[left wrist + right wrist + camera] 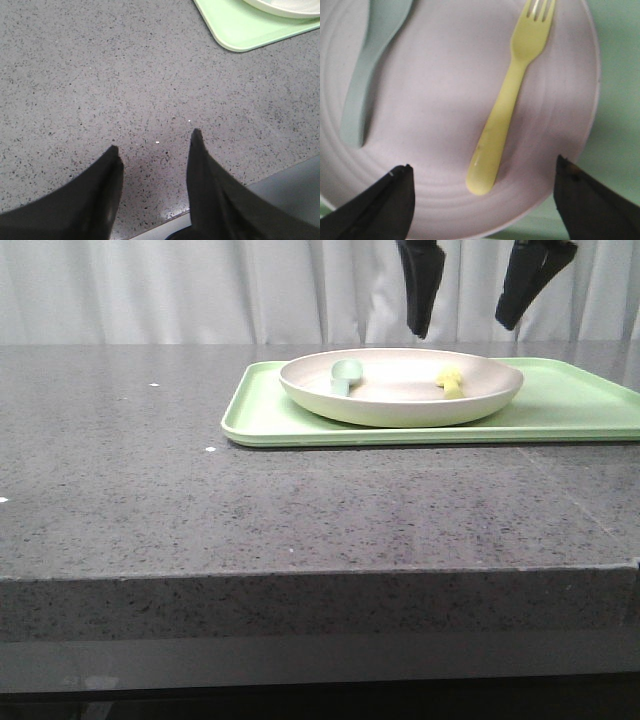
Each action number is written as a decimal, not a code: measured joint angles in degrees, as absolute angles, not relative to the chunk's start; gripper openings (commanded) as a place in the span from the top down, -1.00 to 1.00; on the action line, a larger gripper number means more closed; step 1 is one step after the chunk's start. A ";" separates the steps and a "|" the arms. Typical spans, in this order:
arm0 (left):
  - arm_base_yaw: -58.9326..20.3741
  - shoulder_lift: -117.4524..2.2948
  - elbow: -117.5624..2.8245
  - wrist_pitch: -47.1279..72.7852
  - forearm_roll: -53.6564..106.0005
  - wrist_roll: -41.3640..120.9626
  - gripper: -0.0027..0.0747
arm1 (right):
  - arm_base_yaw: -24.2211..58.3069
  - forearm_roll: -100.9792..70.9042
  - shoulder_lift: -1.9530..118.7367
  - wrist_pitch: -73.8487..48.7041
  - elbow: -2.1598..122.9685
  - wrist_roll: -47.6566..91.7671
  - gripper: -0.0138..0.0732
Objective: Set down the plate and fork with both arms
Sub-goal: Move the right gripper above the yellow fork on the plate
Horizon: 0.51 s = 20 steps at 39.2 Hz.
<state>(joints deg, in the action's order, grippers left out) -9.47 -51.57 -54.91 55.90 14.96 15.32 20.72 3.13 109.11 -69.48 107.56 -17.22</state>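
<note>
The fork (pixel 509 100) and spoon (pixel 370 65) lie in the plate (pixel 400 405). Right gripper (pixel 482 192) gapes wide above; left gripper (pixel 155 150) is parted too.

Tray (pixel 560 410) lies on desk (pixel 200 500), right of centre, toward far side. Plate (pixel 400 405) sits on tray, on its left half. Spoon (pixel 346 375) lies in plate, left part. Fork (pixel 450 382) lies in plate, right part, apart from spoon. Right tool (pixel 470 310) hangs above plate, over fork, touching nothing. Left tool (pixel 155 145) hangs over bare desk, well left of tray corner (pixel 235 40). Curtain (pixel 200 290) hangs behind desk.
</note>
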 measured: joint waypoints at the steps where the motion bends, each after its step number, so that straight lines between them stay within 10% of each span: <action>1: -9.47 -51.57 -54.91 55.90 14.96 15.32 0.14 | 20.33 3.13 109.67 -69.57 108.17 -17.72 -0.67; 20: -9.47 -51.57 -54.91 55.90 14.96 15.32 0.14 | 18.07 2.37 115.86 -66.61 110.93 -19.40 -0.67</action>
